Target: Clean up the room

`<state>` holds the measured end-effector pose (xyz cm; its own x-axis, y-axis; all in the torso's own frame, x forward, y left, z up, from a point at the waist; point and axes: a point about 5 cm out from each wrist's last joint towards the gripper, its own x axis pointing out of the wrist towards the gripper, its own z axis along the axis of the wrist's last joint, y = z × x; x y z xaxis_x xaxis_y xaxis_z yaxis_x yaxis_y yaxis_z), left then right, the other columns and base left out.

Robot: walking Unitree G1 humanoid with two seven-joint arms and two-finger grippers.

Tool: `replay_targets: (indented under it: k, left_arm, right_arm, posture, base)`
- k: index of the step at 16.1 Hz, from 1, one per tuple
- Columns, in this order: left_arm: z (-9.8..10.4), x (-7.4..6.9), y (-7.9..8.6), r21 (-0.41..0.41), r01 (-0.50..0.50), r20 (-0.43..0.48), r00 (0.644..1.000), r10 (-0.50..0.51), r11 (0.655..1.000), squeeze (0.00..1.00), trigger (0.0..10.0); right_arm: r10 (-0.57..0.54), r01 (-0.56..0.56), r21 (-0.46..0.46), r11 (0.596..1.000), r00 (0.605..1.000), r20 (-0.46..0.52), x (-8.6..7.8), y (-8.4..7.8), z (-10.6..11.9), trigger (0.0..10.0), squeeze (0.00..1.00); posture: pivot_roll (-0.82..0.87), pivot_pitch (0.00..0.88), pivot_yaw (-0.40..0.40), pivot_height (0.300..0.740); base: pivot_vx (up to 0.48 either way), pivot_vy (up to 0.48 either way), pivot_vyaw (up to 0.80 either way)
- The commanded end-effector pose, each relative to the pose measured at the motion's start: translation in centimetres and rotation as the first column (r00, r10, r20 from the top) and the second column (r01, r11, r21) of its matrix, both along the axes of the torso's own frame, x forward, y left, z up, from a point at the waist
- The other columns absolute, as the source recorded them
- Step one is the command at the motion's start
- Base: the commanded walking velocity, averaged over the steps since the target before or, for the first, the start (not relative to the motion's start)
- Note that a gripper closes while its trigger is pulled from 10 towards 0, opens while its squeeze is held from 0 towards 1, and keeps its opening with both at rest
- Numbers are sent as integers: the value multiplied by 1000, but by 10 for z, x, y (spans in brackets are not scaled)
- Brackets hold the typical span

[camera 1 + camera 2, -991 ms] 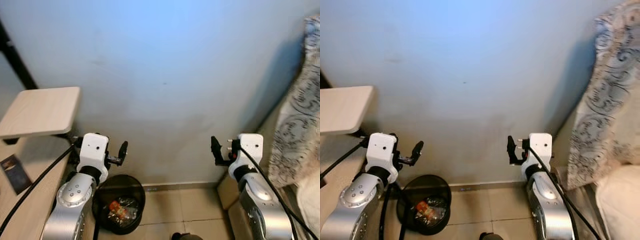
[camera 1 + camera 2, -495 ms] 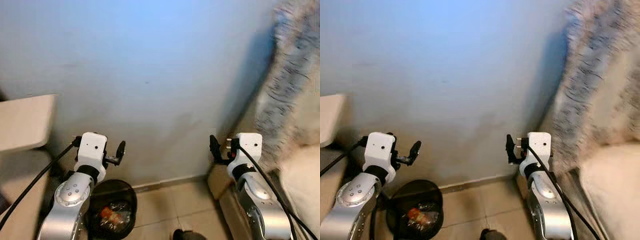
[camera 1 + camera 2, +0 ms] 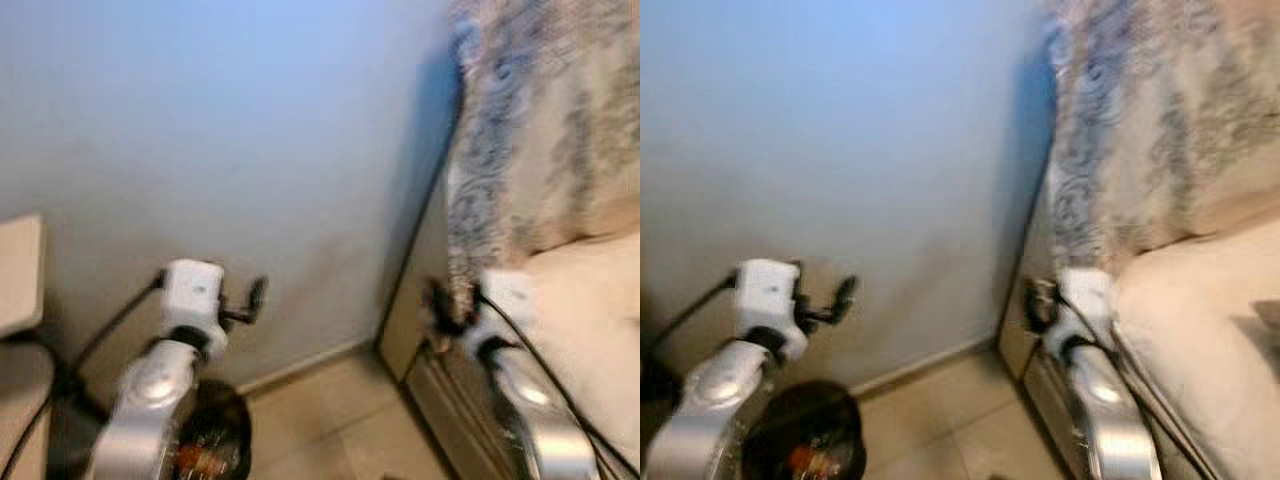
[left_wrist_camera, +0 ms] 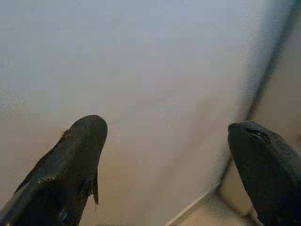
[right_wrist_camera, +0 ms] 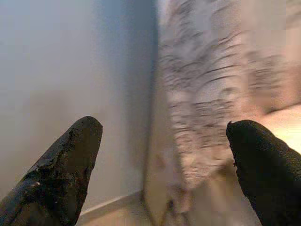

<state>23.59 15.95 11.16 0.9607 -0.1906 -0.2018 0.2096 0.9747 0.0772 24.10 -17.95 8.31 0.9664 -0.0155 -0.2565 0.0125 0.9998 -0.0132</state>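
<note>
Camera swung right since a second ago: patterned cloth (image 3: 1140, 130) and bed (image 3: 1200, 330) now large, bin (image 3: 805, 445) low at left | left gripper (image 4: 164, 155) and right gripper (image 5: 162, 155) spread, empty, raised | judgement: heading for bed clutter.

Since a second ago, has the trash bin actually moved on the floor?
No. The trash bin sits beside the wall base as before; the camera turned right.

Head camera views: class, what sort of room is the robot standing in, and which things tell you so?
Probably a bedroom: a bed with patterned bedding stands against a plain wall, and a small black waste bin sits on the tiled floor.
</note>
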Motion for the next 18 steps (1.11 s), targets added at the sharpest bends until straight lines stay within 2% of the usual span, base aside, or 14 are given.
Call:
replay_targets:
  k: [1, 4, 7, 18]
  left_arm:
    - [2, 0, 10, 36, -25, 7, 1000, 25, 999, 0, 10000]
    - [4, 4, 17, 44, -104, 42, 994, 102, 994, 0, 10000]
    - [7, 6, 20, 57, -121, 66, 991, 117, 991, 0, 10000]
    - [9, 9, 22, 43, -122, 86, 989, 118, 992, 0, 10000]
  right_arm:
    - [23, -23, 17, 1000, 999, 26, 3, 8, 6, 10000, 1000]
    - [21, -21, 13, 1000, 999, 24, 3, 7, 6, 10000, 1000]
    - [14, -15, 13, 1000, 999, 29, 5, 7, 8, 10000, 1000]
    - [18, -18, -5, 1000, 999, 44, 12, 7, 17, 10000, 1000]
  posture:
    - [35, 0, 10, 740]
    - [35, 0, 5, 740]
    - [33, 0, 5, 740]
    - [31, 0, -3, 740]
  base:
    - [0, 0, -781]
    - [0, 0, -781]
    - [0, 0, -781]
    - [312, 0, -776]
